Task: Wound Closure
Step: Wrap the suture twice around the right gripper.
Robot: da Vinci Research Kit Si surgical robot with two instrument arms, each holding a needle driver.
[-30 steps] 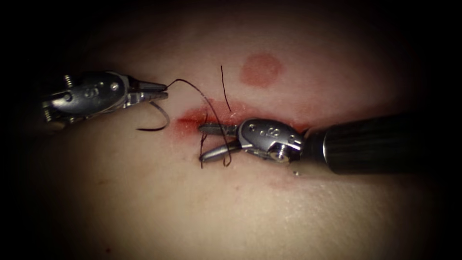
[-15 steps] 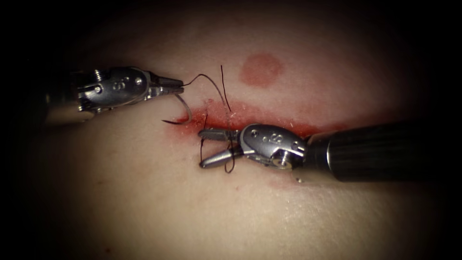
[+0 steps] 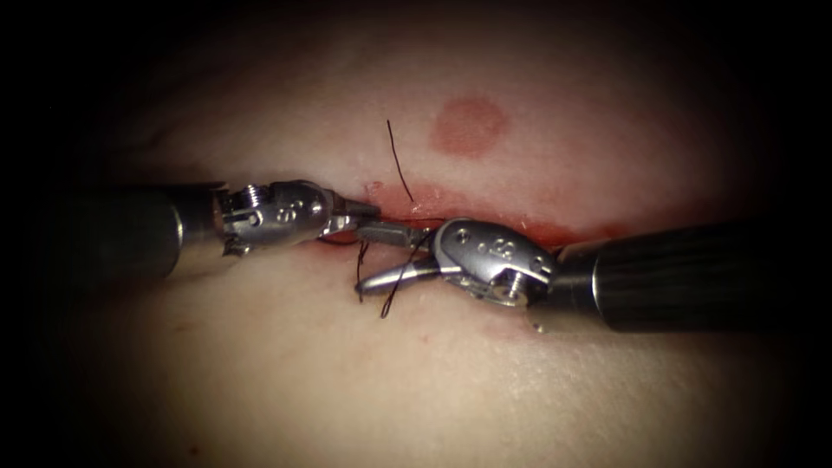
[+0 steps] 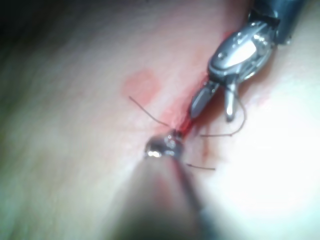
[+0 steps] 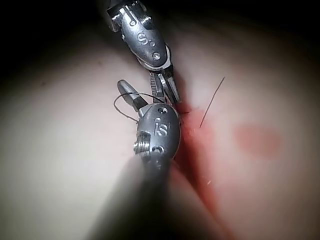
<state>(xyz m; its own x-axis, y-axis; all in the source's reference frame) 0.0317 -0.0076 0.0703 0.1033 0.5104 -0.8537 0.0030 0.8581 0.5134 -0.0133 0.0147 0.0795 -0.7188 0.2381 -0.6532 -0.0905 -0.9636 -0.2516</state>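
The cut [image 3: 485, 221] runs across the tissue [image 3: 433, 381] as a red line. My left tool [image 3: 373, 211] lies at the cut's left end, jaws shut on the needle. Just a short dark arc of the needle [image 3: 336, 241] shows below those jaws, close on the tissue; I cannot tell if it is in the tissue. My right tool [image 3: 360, 257] faces it from the right with jaws open and nothing gripped. Dark thread [image 3: 394, 290] crosses its lower jaw. A free thread end [image 3: 399, 160] stands up above the cut. The right wrist view shows the left tool [image 5: 170, 95] tip to tip with the right one.
A round red mark [image 3: 468, 126] lies on the tissue above the cut. Red fluid stains the cut's edges [image 3: 433, 201]. In the left wrist view the right tool [image 4: 212, 115] has thread [image 4: 240, 120] looped by its open jaws.
My left tool has moved right and down with the needle, from above and left of the cut to its left end, beside the right tool's upper jaw. The right tool has barely moved.
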